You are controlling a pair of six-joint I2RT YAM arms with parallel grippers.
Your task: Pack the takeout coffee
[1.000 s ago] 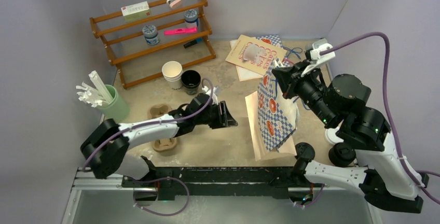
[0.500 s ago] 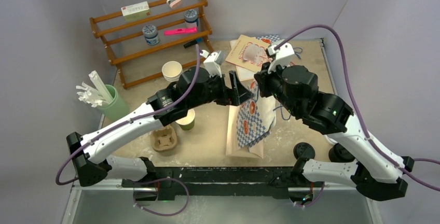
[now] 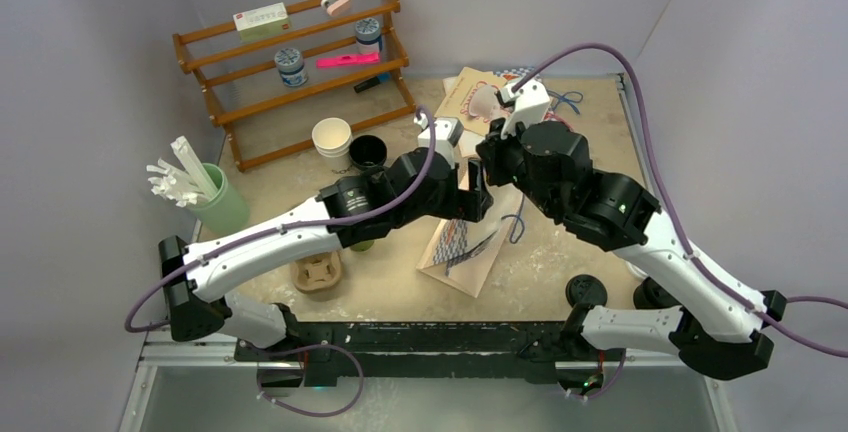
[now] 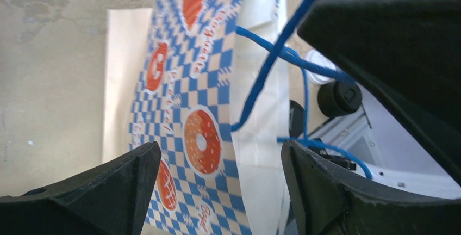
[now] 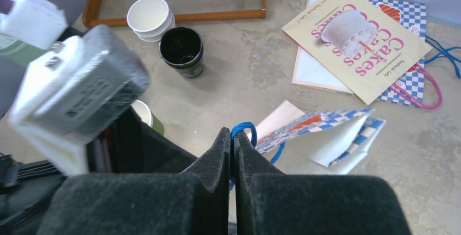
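My left tool [image 4: 217,152] is spread wide with nothing in it, just over the checked paper bag [image 4: 179,110], and my right tool [image 5: 232,138] is pinched tight on the bag's blue handle [image 5: 243,128]. I think I should close the left tool on the held-up bag, then let go with the right tool. The black coffee cup [image 3: 367,152] sits beside the white cups [image 3: 332,138] near the wooden rack [image 3: 300,62]. The bench [image 3: 400,277] is rough and blotchy tan, with plain walls [image 3: 110,72] close around.

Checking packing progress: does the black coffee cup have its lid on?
Lid off. The black cup stands upright, open-topped, its dark inside visible, beside the white cups.
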